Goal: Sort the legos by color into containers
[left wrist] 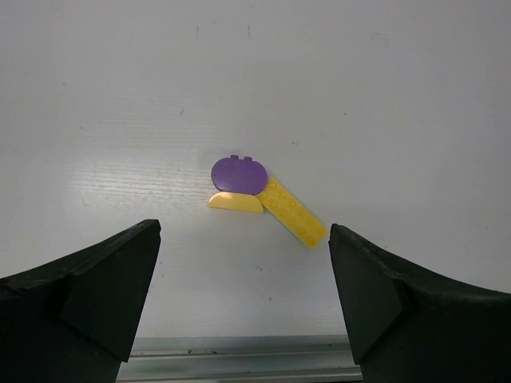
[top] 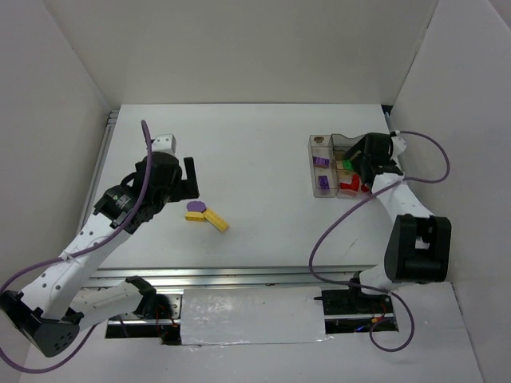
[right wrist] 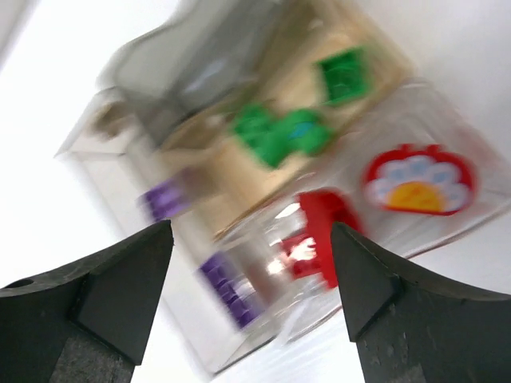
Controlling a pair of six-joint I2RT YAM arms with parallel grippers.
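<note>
Legos [top: 196,207] lie in two places. Nearest the arm bases, three loose ones sit touching on the white table [top: 263,144], below the left gripper [left wrist: 243,239]. First is a yellow half-round piece [left wrist: 235,202]. Just behind it is a purple rounded piece [left wrist: 238,173] with two small nubs on its far edge. A long studded yellow plate [left wrist: 292,211] slants off their right side. The left gripper hangs above them, jaws spread wide with nothing between them.

Farther back on the right stands the tray [top: 312,159], clear with a brownish tint and split into small compartments. A red brick [right wrist: 319,235] lies in a near compartment, purple bricks [right wrist: 227,283] in the left-hand ones and green bricks [right wrist: 275,132] beyond the red. A red-rimmed rounded piece, white and yellow inside, lies in the tray beside the red brick.

The right gripper [right wrist: 251,239] hovers over the tray, jaws well apart and holding nothing. Its wrist view is blurred, so finer shapes cannot be told.
</note>
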